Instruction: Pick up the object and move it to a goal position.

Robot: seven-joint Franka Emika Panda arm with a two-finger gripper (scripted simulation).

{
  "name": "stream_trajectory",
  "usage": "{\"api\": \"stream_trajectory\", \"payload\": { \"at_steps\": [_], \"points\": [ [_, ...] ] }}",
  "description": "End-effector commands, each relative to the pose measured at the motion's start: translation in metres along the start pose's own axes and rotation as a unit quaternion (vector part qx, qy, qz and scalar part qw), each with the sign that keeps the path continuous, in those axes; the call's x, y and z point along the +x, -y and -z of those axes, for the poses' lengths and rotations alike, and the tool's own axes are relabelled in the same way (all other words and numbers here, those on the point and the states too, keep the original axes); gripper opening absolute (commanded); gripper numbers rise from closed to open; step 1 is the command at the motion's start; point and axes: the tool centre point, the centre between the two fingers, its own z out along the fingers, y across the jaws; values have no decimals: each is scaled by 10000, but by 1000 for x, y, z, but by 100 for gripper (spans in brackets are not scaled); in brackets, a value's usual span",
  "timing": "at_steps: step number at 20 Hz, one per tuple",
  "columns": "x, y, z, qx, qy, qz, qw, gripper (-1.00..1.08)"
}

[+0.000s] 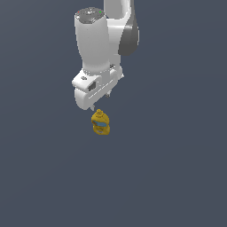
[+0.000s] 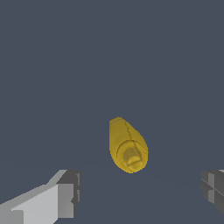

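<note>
The object is a small lumpy yellow item with a blue band and a knobbed top, standing on the dark floor. In the wrist view the object shows from above as a yellow oval with its knob toward the camera. My gripper hangs just above it, behind the knob, on the white arm. In the wrist view my gripper is open, its two fingertips wide apart with nothing between them. The object lies a little ahead of the gap, not between the fingers.
A flat dark grey-blue floor fills both views. Nothing else stands on it that I can see.
</note>
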Motion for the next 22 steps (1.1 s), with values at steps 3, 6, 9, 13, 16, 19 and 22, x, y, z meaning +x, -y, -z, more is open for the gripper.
{"api": "stream_trajectory", "payload": {
  "at_steps": [3,6,9,13,16,19,22],
  "points": [
    [-4,-3,-10,20,18,546,9985,100],
    [-6,-4,-17,34,28,883,9961,100],
    [-8,-5,-22,47,35,1166,9932,100],
    [-10,-7,-28,60,42,1456,9893,100],
    [-11,-7,-31,68,45,1610,9869,100],
    [-12,-8,-33,72,47,1709,9852,100],
    [-12,-8,-34,75,48,1754,9844,100]
  ]
}}
